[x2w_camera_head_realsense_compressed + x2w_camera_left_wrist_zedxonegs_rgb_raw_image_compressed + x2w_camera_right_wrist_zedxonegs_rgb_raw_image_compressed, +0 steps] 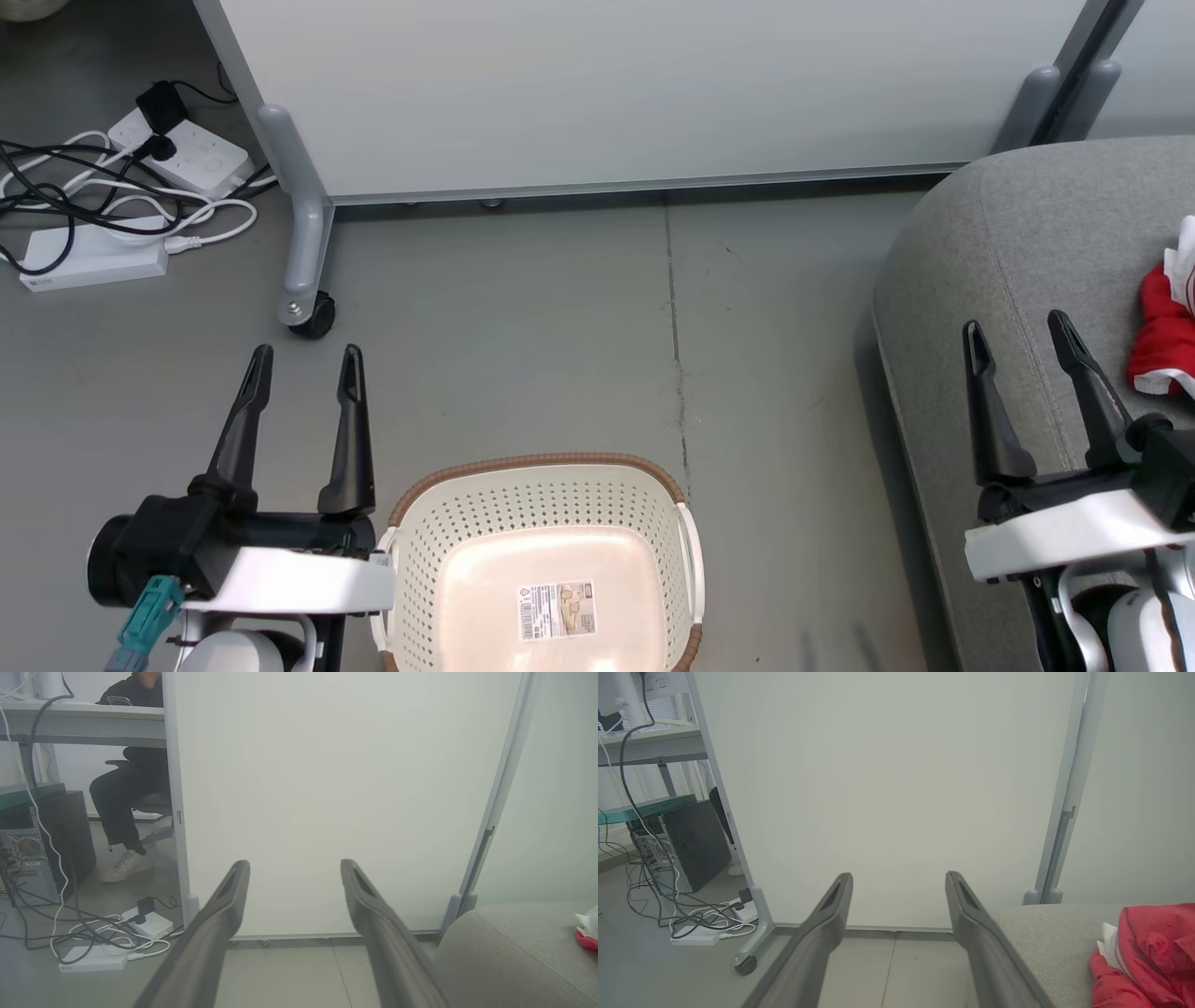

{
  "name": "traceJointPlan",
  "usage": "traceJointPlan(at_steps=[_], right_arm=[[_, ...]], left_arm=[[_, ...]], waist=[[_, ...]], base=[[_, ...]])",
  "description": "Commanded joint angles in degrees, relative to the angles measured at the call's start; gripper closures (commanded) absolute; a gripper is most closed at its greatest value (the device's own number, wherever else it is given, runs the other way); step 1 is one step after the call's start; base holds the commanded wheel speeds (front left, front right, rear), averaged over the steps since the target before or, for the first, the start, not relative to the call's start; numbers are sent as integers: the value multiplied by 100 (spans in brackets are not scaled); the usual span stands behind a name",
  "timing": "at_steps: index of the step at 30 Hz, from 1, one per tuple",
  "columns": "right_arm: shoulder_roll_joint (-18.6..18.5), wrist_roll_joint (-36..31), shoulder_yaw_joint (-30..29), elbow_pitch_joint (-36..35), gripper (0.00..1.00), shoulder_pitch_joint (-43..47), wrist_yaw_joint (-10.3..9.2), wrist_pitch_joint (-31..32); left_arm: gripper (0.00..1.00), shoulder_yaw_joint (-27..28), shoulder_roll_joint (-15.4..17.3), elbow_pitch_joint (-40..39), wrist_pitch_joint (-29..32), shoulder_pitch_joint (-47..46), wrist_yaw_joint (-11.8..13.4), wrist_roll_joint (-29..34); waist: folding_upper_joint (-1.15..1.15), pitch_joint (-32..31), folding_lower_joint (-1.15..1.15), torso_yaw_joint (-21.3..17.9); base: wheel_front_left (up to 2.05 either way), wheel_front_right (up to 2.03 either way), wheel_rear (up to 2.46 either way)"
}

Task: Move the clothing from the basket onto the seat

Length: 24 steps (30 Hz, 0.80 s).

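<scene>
Red fabric clothing (1165,341) with a flash of white lies crumpled on the big grey upholstered seat (1018,243), right at the head view's right edge, and the frame cuts it off, so one piece or two is hard to call. Over to the cream-white perforated plastic basket (537,460) with its brown rim: it sits on the grey floor (523,327) at bottom centre, a strip of floor between it and the seat, its smooth pale bottom in plain sight with a printed label (556,609) stuck on it. Left claw (308,353) hangs just left of the basket, its two long dark fingers spread wide and gripping nothing. Right claw (1016,324) is poised above the seat's rounded front edge, fingers likewise spread with nothing between them, near the red heap but not touching it. Ahead of both, a large white partition panel (653,84) stands on grey legs, one with a black caster (313,317). White power strips (93,257) and a tangle of black and white cables (65,182) sit on the floor at upper left. From the left wrist, a person (126,788) in dark clothes and pale shoes sits at a grey desk (84,723) beyond the panel
</scene>
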Motion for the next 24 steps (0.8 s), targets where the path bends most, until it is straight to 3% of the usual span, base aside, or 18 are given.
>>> traceJointPlan(at_steps=[1, 24], right_arm=[[-5, -44, -34, -54, 0, 79, 1, 25], [99, -48, -142, -161, 0, 1099, 1, 298]], left_arm=[[0, 59, -3, -47, -26, 84, 16, 0], [0, 436, -134, 11, -33, 1111, -357, 256]], waist=[[0, -15, 0, 5], [0, -514, 0, 162]], base=[[0, 0, 0], [0, 0, 0]])
